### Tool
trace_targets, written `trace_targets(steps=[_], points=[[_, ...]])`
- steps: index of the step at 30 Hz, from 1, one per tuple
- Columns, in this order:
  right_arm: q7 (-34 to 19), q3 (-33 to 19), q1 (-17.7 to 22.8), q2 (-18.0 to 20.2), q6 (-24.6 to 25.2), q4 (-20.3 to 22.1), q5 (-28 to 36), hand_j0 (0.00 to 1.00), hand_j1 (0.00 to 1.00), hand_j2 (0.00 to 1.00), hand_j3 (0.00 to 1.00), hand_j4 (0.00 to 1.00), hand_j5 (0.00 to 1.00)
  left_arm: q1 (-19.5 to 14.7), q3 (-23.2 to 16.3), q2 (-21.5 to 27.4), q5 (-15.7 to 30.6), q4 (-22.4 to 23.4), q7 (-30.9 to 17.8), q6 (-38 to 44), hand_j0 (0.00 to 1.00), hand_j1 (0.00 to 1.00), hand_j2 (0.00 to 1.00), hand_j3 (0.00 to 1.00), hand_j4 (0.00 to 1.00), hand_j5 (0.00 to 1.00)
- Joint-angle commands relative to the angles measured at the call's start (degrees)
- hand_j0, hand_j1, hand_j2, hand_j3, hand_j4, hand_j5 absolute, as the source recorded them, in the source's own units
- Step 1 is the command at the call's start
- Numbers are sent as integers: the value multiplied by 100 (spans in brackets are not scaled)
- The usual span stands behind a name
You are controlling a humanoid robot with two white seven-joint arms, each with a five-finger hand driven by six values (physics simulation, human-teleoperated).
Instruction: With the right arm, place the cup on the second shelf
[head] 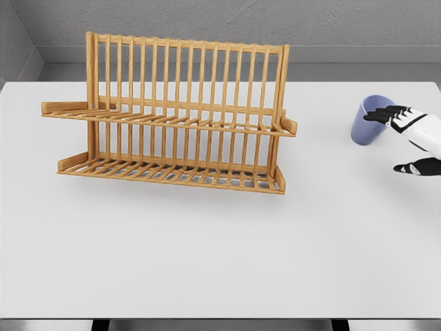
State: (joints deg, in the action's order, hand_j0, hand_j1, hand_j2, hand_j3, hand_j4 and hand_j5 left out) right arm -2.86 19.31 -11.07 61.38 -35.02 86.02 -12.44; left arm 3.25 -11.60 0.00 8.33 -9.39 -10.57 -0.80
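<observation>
Left of the hand, largest thing: the wooden rack (pixel 169 114) stands well apart from the hand, upright, with a tall slatted back and two slatted shelves, both bare.
Upper shelf (pixel 165 118): the higher of the two, likely the second shelf meant by the task; it runs the full width of the rack and ends in a short lip on the side nearest the hand.
Lower shelf (pixel 172 171): sits just above the table, in front of and below the upper one.
Cup (pixel 373 119): a pale blue cup stands upright on the table, mouth up, directly at the fingertips.
Right hand (pixel 408 143): comes in from the right edge; its dark-tipped fingers (pixel 386 114) reach over the near rim of the cup while the thumb hangs lower and apart, so the hand is spread wide and not yet closed on anything.
Step in hand: positioning the open hand at the cup; the thumb should come in against the wall opposite the fingers before any lift, and the grip should sit low enough that the cup stays upright.
Next after that: a long carry leftward, rising above the shelf lip before setting down.
Table (pixel 220 248): plain white, flat, broad.
Room: grey wall behind, dark floor below the front edge.
Left arm: not visible.
</observation>
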Motion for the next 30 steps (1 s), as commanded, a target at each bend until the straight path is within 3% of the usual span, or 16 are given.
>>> trace_targets(steps=[1, 4, 8, 9, 11, 13, 15, 17, 19, 20, 22, 30], points=[[-4, -6, -9, 6, 2, -6, 14, 100, 100, 100, 100, 100, 100, 0, 0, 0, 2, -1, 2, 1, 100, 100, 100, 100, 100, 100], [40, -24, -9, 76, 2, -287, 93, 100, 100, 100, 100, 100, 100, 0, 0, 0, 11, -1, -7, 1, 100, 100, 100, 100, 100, 100], [-101, 3, -9, 577, 2, -244, 58, 100, 100, 100, 100, 100, 100, 0, 0, 0, 2, -1, 2, 1, 100, 100, 100, 100, 100, 100], [-653, -59, -70, 560, 2, -252, 57, 100, 100, 100, 100, 100, 100, 0, 0, 0, 2, -1, 2, 1, 100, 100, 100, 100, 100, 100], [-1937, -50, -597, 313, 2, -279, 84, 100, 100, 100, 100, 100, 100, 0, 0, 0, 2, -1, -7, -7, 100, 100, 100, 100, 100, 100], [-2790, -33, -1045, 190, 153, -314, 93, 100, 100, 100, 100, 100, 100, 0, 0, 0, 2, 7, 2, 1, 100, 100, 100, 100, 100, 100], [-3212, 29, -1309, 137, 461, -349, 93, 100, 100, 100, 100, 100, 100, 0, 0, 0, 2, -1, -7, 1, 100, 100, 100, 100, 100, 100], [-3214, 327, -1713, 41, 839, -481, 49, 100, 100, 100, 100, 100, 100, 0, 0, 0, 2, -1, -7, 1, 100, 100, 100, 100, 100, 100], [-3214, 1250, -2750, -346, 848, -1166, 40, 100, 100, 100, 100, 100, 100, 0, 0, 0, 11, -1, -7, 1, 100, 100, 100, 100, 100, 100], [-3214, 1479, -2935, -434, 848, -1359, 40, 100, 100, 100, 100, 100, 100, 0, 0, 0, 2, -1, -7, 1, 100, 100, 100, 100, 100, 100], [-3214, 1857, -3199, -618, 865, -1685, 31, 100, 100, 100, 100, 100, 100, 0, 0, 0, 2, -1, 2, -7, 100, 100, 100, 100, 100, 100], [-3214, 2437, -3946, -1278, 848, -2643, -92, 100, 100, 100, 100, 100, 100, 0, 0, 0, 2, -1, -7, 1, 100, 100, 100, 100, 100, 100]])
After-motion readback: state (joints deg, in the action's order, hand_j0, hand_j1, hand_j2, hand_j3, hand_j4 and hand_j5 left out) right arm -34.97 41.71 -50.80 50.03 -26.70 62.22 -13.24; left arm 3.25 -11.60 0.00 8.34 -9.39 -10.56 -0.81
